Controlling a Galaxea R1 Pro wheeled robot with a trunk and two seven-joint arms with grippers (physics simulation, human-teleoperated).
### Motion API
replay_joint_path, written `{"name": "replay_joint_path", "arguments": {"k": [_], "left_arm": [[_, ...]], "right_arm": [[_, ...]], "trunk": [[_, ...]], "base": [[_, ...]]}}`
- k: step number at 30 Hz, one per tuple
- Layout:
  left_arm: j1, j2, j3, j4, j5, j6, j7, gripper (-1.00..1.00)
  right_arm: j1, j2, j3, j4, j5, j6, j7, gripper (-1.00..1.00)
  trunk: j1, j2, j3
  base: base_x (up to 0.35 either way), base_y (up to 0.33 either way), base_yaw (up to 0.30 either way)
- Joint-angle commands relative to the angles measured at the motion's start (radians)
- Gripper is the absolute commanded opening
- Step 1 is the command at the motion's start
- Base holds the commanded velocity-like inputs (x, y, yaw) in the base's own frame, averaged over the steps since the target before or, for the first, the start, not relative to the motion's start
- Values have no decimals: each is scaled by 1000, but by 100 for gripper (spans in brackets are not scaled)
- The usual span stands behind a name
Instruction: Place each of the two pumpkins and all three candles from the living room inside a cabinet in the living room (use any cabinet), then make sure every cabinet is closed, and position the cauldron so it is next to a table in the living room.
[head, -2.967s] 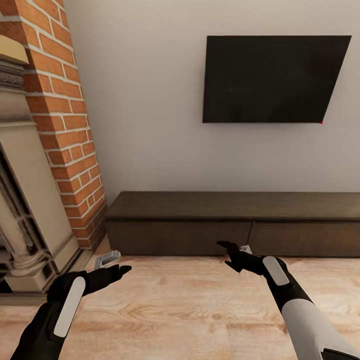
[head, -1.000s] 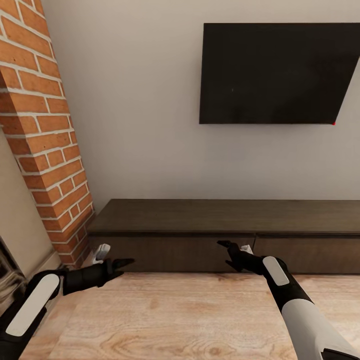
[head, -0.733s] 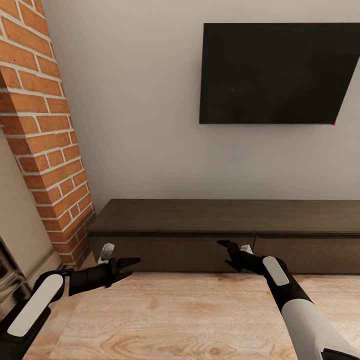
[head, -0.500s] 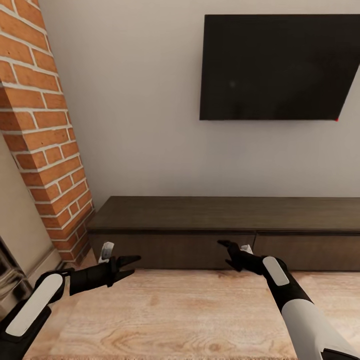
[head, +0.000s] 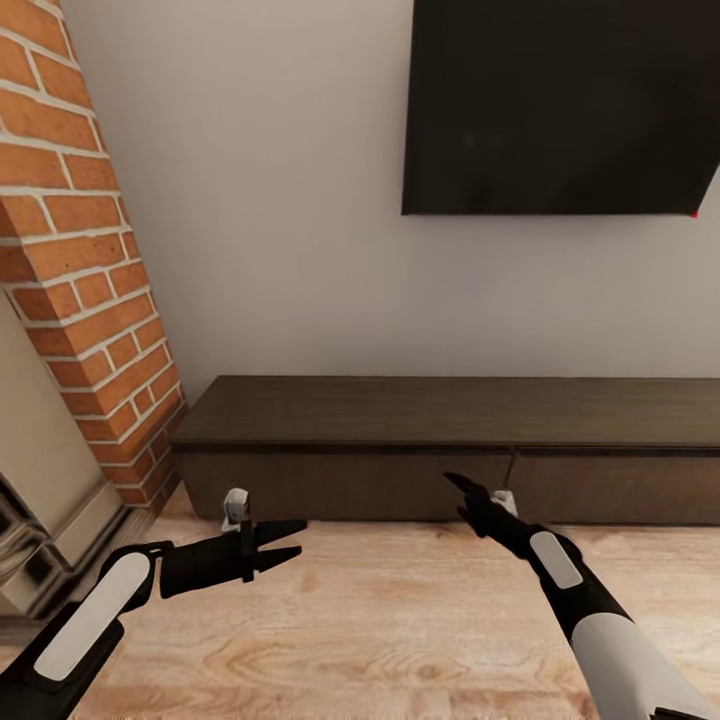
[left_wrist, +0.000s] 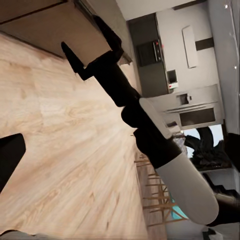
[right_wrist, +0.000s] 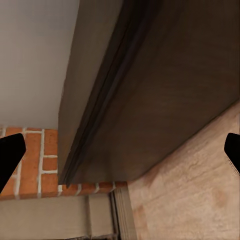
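I am facing the cabinet (head: 450, 440), a long low dark-brown unit against the pale wall, its drawer fronts all flush and closed; a black television (head: 560, 105) hangs on the wall above it, and the brick fireplace column (head: 80, 260) stands just beside the cabinet's left end; my left gripper (head: 285, 541) hovers over the wood floor (head: 400, 620) in front of the cabinet's left drawer, its fingers spread with nothing between them; my right gripper (head: 470, 495) hangs close to the seam between the two drawer fronts, its fingers parted and empty, with the cabinet front near in the right wrist view.
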Motion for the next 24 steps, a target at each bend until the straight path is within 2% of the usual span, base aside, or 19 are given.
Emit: {"name": "replay_joint_path", "arguments": {"k": [1,5,8,13,19,24], "left_arm": [[-2,0,-4,-1,-5,1,-10,100],[-4,-13,-22,-3,-5,1,-32,100],[-4,-23,-36,-3,-5,1,-39,100],[-5,-40,-44,-3,-6,1,-42,100],[-5,-44,-46,-3,-6,1,-42,100],[-5,-43,-46,-4,-6,1,-42,100]], "right_arm": [[4,-4,-4,3,0,-4,27,100],[22,-16,-5,5,3,-23,101,100],[29,-38,-4,7,2,-35,147,100],[40,-51,-5,-2,-1,-87,202,100],[42,-53,-3,-6,2,-263,213,100],[43,-57,-5,-5,-2,-310,221,100]], "trunk": [[0,-1,-5],[2,-2,-20],[3,-2,-32],[6,-4,-51],[8,-5,-74],[11,-6,-94]], "base": [[0,0,0],[0,0,0],[0,0,0],[0,0,0],[0,0,0],[0,0,0]]}}
